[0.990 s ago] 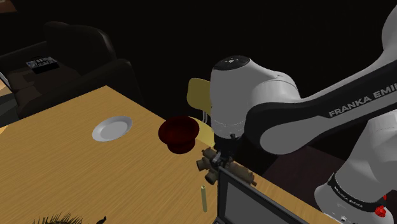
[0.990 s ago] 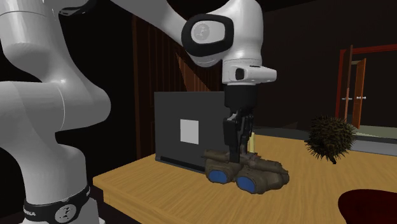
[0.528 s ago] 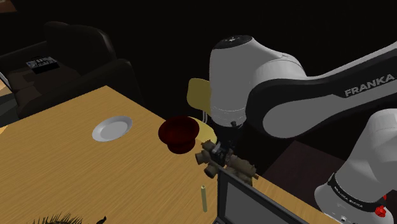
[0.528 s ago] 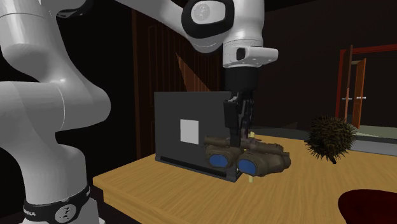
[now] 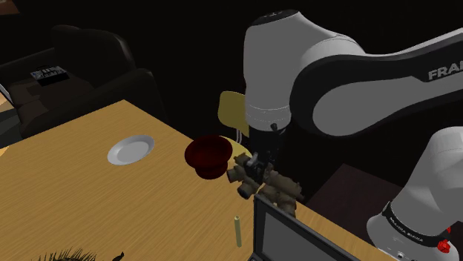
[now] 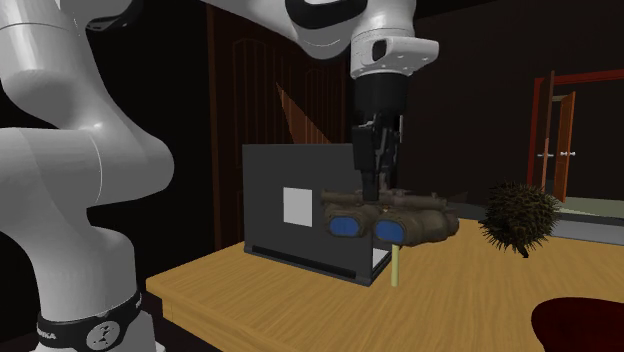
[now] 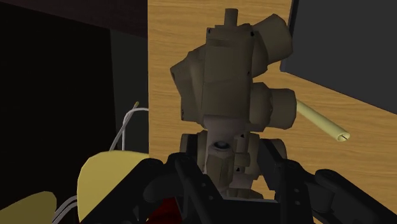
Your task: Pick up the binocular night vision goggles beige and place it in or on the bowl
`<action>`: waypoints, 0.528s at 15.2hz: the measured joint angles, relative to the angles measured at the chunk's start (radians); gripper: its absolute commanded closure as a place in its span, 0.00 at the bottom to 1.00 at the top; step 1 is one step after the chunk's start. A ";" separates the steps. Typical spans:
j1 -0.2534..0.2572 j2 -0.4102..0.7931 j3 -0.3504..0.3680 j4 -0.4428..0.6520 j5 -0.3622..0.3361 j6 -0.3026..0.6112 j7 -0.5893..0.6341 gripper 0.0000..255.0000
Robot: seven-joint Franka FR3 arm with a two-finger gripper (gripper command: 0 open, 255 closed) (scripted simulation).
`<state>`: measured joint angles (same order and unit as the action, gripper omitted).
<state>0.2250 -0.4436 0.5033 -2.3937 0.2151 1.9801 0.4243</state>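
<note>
The beige binocular night vision goggles [image 5: 268, 184] hang in the air above the wooden table [image 5: 74, 193], clasped by my black gripper [image 5: 256, 167], which is shut on their top. In the second exterior view the goggles [image 6: 392, 222] show two blue lenses and hover clear of the tabletop under the gripper [image 6: 375, 195]. The wrist view has the goggles [image 7: 232, 83] held between the fingers [image 7: 191, 184]. The dark red bowl [image 5: 208, 153] stands on the table just to the shoulder view's left of the goggles; its rim [image 6: 585, 325] shows at the second exterior view's lower right.
A dark upright panel like a laptop screen [image 5: 289, 237] stands right beside the goggles. A thin pale stick [image 5: 237, 230] stands upright near it. A white plate [image 5: 130, 149] lies farther left. A yellow chair [image 5: 231, 110] sits behind the bowl; a spiky ball [image 6: 520, 215] rests on the table.
The gripper has risen with the goggles, lifting them off the table and well clear of it. The arm's upper joints moved up too.
</note>
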 measured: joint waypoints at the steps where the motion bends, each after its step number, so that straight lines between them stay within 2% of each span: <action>1: 0.000 -0.006 -0.004 0.008 0.000 -0.014 -0.003 1.00; 6: -0.002 -0.018 -0.016 0.062 -0.005 -0.080 -0.002 1.00; 8: -0.017 0.016 -0.020 0.093 -0.022 -0.079 -0.010 1.00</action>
<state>0.2077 -0.4274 0.4835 -2.3004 0.1929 1.9010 0.4143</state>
